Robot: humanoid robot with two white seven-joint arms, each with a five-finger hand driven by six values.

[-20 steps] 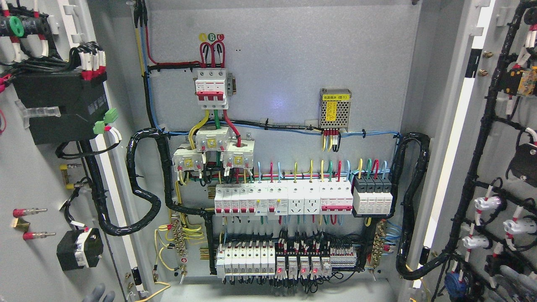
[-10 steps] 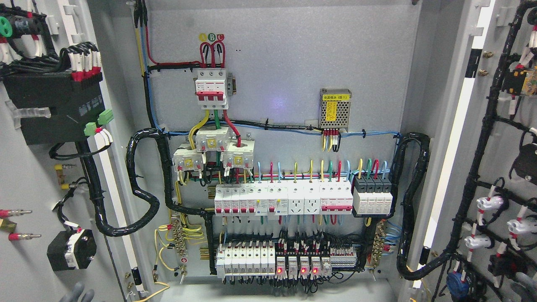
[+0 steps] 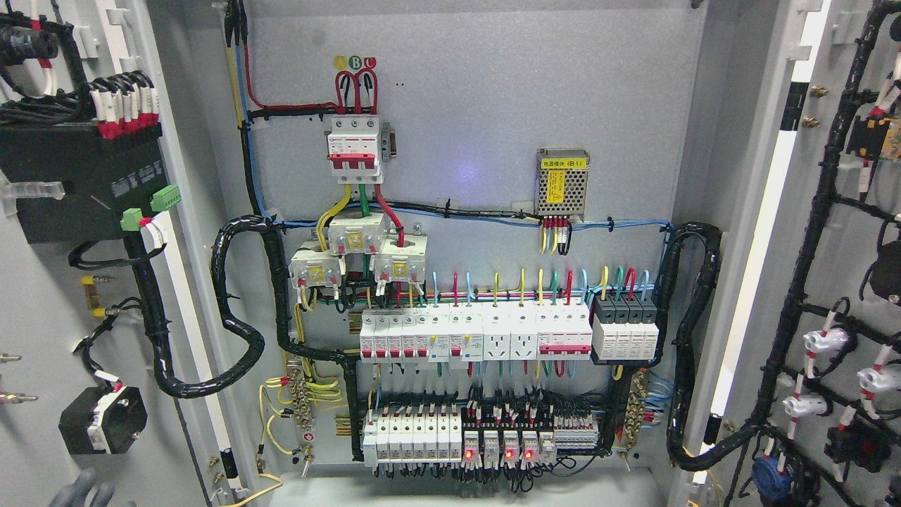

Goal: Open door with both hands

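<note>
Both doors [image 3: 42, 296] swung wide; left hand [image 3: 84, 491] barely visible, grip indeterminate. Risk: further push strains hinge-side cable loom [image 3: 232, 310].

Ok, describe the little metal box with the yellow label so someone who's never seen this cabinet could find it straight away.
Look at the grey back panel of the open cabinet, upper right of centre. There sits a small silver box with a perforated metal cover, wires hanging from its underside. Unlike the white plastic switches in rows below, it is metal, stands alone, and carries yellow labels.
</note>
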